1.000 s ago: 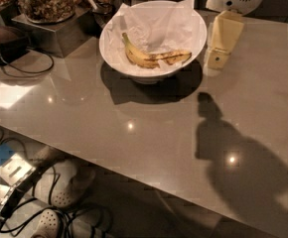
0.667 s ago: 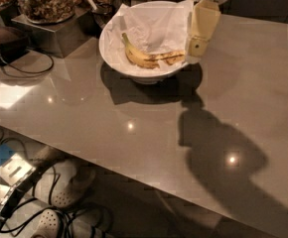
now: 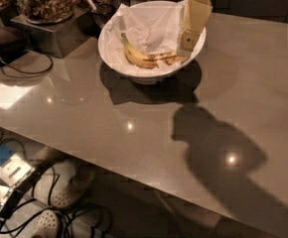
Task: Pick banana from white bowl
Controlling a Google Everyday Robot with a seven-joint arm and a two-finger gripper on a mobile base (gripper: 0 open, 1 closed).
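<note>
Presently one gripper point(image 3: 185, 47) hangs tip-down just inside the far-right rim of the white bowl point(image 3: 102, 47). Whether it is open or closed cannot be told from this view. The banana point(image 3: 145, 60) lies on crumpled white paper in the bowl, immediately left of and below the gripper tip. It is long, curved and yellow; its dark-streaked end points toward the gripper and its other end curves up and away to the left. Contact between the two cannot be judged. One second earlier the gripper stood outside the bowl, to the right of its rim; it has since crossed leftward over the rim, while the banana has kept its place. Count: one banana, one white bowl, one gripper, one grey table point(image 3: 134, 128).
</note>
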